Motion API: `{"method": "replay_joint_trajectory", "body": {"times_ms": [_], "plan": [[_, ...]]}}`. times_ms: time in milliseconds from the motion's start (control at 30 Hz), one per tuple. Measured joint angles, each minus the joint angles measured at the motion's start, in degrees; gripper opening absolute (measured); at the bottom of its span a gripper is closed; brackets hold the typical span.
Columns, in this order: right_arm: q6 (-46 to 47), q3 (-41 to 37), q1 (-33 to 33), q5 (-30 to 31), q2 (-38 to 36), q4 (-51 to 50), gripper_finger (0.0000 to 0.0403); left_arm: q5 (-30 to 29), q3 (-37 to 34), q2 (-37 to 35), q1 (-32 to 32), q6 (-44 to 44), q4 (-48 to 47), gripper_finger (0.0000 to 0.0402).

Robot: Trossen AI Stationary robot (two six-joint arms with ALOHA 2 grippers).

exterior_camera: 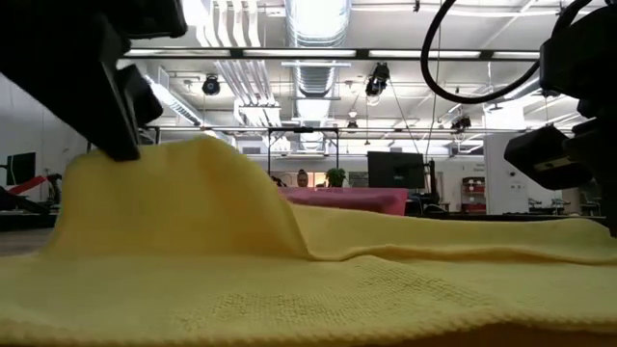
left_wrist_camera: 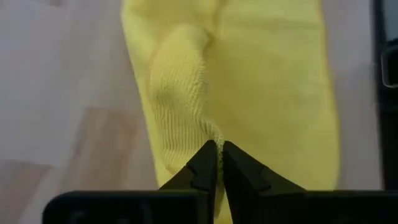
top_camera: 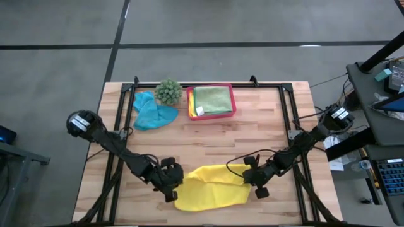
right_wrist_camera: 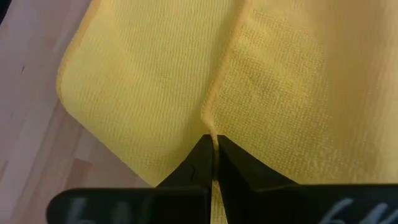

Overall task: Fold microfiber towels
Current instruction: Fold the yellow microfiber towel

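A yellow towel [top_camera: 211, 188] lies spread across the near edge of the wooden table [top_camera: 265, 139], between the two arms, with both grippers clamped on it. The left gripper [top_camera: 175, 183] is at the towel's left end; in its wrist view the fingertips [left_wrist_camera: 208, 163] are pressed together on a raised ridge of the yellow cloth, and the low view shows that end lifted into a peak under the dark gripper. The right gripper [top_camera: 252, 180] is at the towel's right end, its fingertips [right_wrist_camera: 205, 152] likewise pinching a fold line in the fabric (the edge runs straight into the closed tips). The rest of the towel rests flat on the wood. At the far side of the table a teal blue towel [top_camera: 151, 112] lies crumpled, touching a small spiky green plant [top_camera: 168, 92]. Just beside the plant sits a pink tray [top_camera: 231, 94] holding a folded light green towel [top_camera: 211, 98], with a strip of yellow cloth showing at the tray's left inner edge.
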Motion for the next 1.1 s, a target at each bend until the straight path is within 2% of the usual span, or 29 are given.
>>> {"method": "replay_joint_trajectory", "body": {"times_ms": [133,300,433,533,700,867,1000,1100], "plan": [[0.4,0.0,0.0,0.5,0.0,0.3,0.0009,2.3,0.4,1.8,-0.8,-2.8,0.8,0.0022],[0.9,0.0,0.0,0.6,0.0,0.4,0.0009,6.0,1.4,5.4,-1.0,-4.3,2.2,0.0082],[1.1,-0.1,0.0,0.7,0.0,0.4,0.0009,6.3,5.8,8.7,-1.8,0.0,4.3,0.0136],[1.4,-0.1,0.0,0.7,0.0,0.5,0.0009,7.5,9.6,11.7,-2.7,4.5,4.0,0.0154],[1.4,-0.1,0.0,0.7,0.0,0.6,0.0009,14.4,12.4,14.5,-3.2,4.5,-0.1,0.0152],[1.4,-0.1,0.0,0.7,0.0,0.6,0.0009,18.2,12.4,13.1,-3.1,0.2,-5.6,0.0133],[1.4,-0.1,0.0,0.6,0.0,0.7,0.0009,17.2,12.5,9.2,-3.1,0.2,-9.2,0.0116],[1.3,-0.1,0.0,0.6,0.0,0.8,0.0009,11.8,12.3,6.2,-2.9,0.6,-12.2,0.0105]]}}
